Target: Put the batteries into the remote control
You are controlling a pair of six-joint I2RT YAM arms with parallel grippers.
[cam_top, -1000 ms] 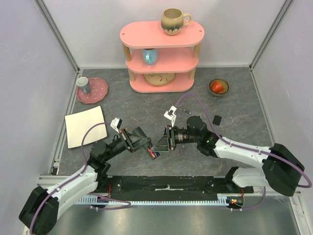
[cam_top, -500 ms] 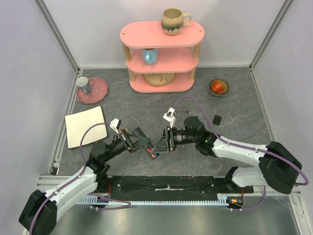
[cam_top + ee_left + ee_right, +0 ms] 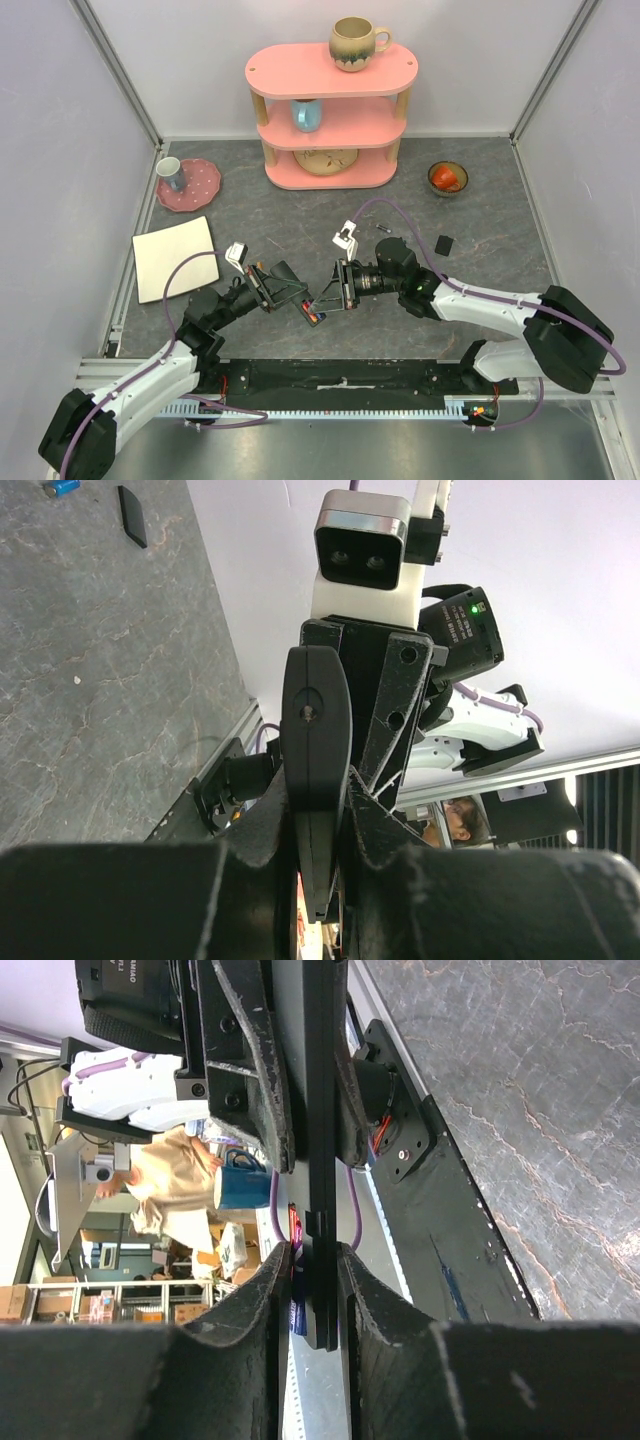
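Got remote control (image 3: 320, 1110) clamped in left end effector (image 3: 300, 303), up off the table (image 3: 250, 215), just ahead of the arm bases. Straddling its thin edge with right end effector (image 3: 315, 1255), fingers (image 3: 250, 1320) close on both sides; can't tell whether touching or gripping. Farther out, seeing one battery (image 3: 383, 227) lying loose on the table, small black piece (image 3: 443, 243) near it to the right. Beyond that, seeing pink shelf (image 3: 330, 72) at the back wall.
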